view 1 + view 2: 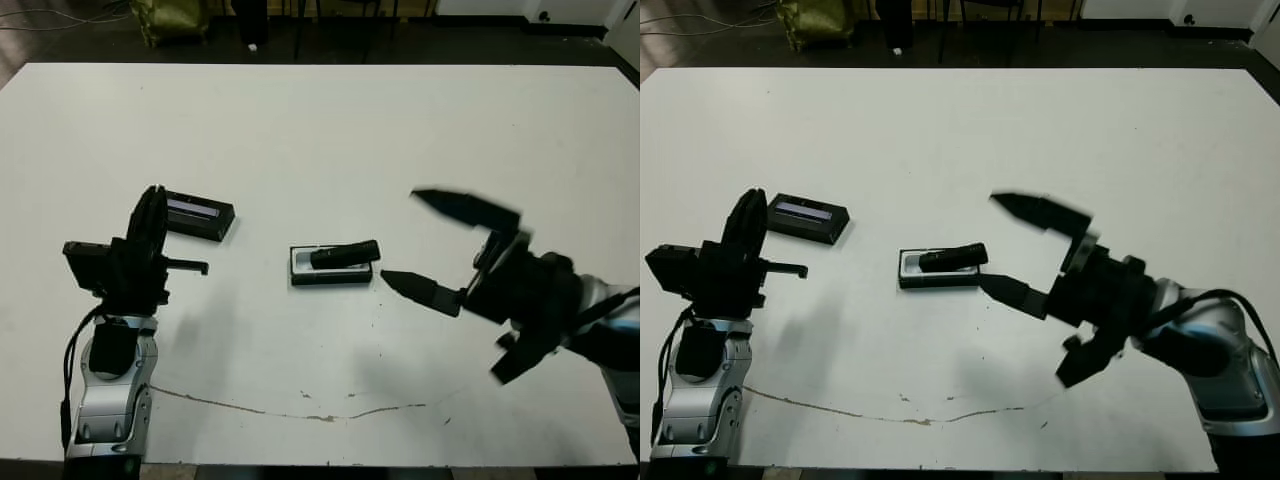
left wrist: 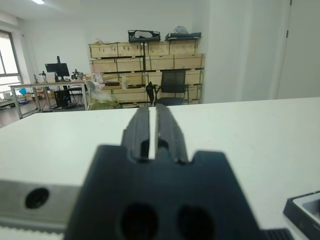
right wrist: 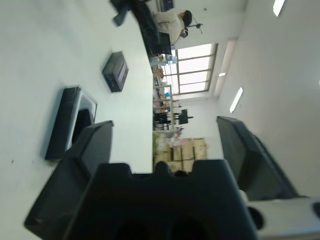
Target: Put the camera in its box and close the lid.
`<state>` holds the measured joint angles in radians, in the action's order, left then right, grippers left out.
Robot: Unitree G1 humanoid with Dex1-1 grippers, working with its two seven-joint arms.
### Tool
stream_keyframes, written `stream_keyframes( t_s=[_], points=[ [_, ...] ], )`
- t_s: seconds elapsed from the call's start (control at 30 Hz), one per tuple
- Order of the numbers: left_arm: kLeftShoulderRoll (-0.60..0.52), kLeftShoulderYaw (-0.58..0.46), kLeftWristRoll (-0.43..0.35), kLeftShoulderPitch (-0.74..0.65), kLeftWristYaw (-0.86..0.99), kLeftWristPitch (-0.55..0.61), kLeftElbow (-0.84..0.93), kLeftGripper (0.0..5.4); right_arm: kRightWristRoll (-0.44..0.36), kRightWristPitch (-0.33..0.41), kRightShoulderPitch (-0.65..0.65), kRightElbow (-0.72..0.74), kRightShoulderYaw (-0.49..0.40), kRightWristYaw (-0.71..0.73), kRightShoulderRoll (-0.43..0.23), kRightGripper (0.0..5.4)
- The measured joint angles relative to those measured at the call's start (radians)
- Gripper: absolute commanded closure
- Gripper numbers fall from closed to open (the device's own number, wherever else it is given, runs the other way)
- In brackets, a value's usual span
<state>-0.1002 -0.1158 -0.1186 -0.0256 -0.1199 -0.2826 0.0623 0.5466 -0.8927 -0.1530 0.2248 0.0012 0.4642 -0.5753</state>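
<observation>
Toward the counter's (image 1: 320, 120) left edge, the left hand (image 1: 150, 225) hovers above the surface, its two fingers pressed almost together around nothing. Just beside it lies the lid (image 1: 199, 215), flat, pale strip facing up. Near the counter's middle sits the box (image 1: 330, 273), and the camera (image 1: 345, 254) rests tilted across it, one end poking past the rim rather than seated inside. Close by, toward the right edge, the right hand (image 1: 448, 250) hangs spread wide and empty, its lower finger pointing at the box without touching it
</observation>
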Motion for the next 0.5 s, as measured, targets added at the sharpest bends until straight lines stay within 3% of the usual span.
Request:
stream_keyframes(
  t_s=[0.17, 0.3, 0.4, 0.5],
  points=[
    [0.0, -0.001, -0.002, 0.001, 0.0, 0.001, 0.001, 5.4, 0.166, -0.051, -0.011, -0.079, 0.02, -0.144, -0.005, 2.68],
    [0.0, 0.0, -0.002, 0.001, 0.0, 0.002, 0.002, 5.4, 0.199, -0.083, -0.062, -0.21, 0.056, -0.234, -0.027, 3.41],
    [0.0, 0.0, -0.001, 0.001, 0.0, 0.002, 0.001, 5.4, 0.075, -0.023, -0.092, -0.249, 0.107, -0.146, -0.07, 3.04],
    [0.0, 0.0, -0.002, 0.0, -0.003, 0.0, 0.0, 5.4, -0.103, 0.153, -0.115, -0.214, 0.148, 0.044, -0.116, 2.39]
  ],
)
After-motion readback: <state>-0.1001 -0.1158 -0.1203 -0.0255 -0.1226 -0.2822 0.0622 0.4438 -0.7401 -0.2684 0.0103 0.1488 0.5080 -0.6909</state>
